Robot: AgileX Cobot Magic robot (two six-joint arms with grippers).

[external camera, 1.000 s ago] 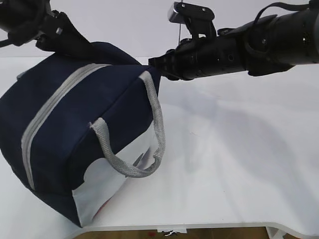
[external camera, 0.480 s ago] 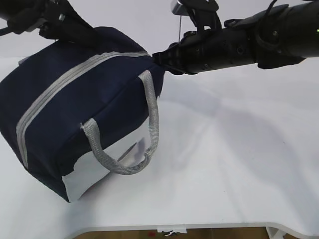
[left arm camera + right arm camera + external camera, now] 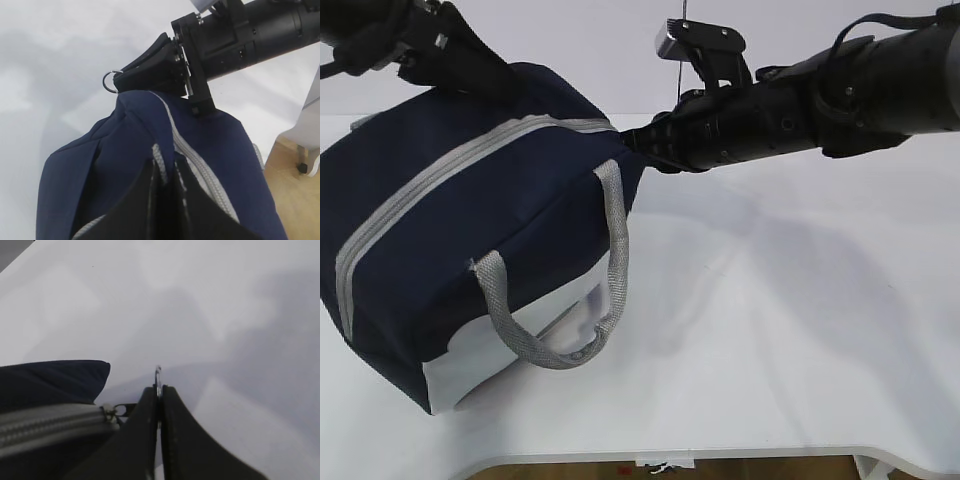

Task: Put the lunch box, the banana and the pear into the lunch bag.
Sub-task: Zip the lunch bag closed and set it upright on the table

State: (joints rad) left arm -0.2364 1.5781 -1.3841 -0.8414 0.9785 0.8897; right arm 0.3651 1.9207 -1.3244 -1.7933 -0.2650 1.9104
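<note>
white table (image 3: 800, 330), lunch bag (image 3: 470, 240) zipped, hands pinching

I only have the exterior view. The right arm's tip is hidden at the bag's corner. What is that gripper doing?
Observer: The right gripper is shut on the zipper's ring pull; the ring pokes out past its tips.
Operator: And the left gripper? I see it at the top of the bag.
Observer: The left gripper is pinched on a grey strap at the top of the bag.
Operator: Where is the slider?
Observer: The slider sits just beside the right gripper's fingers, with closed zipper running back from it.
</note>
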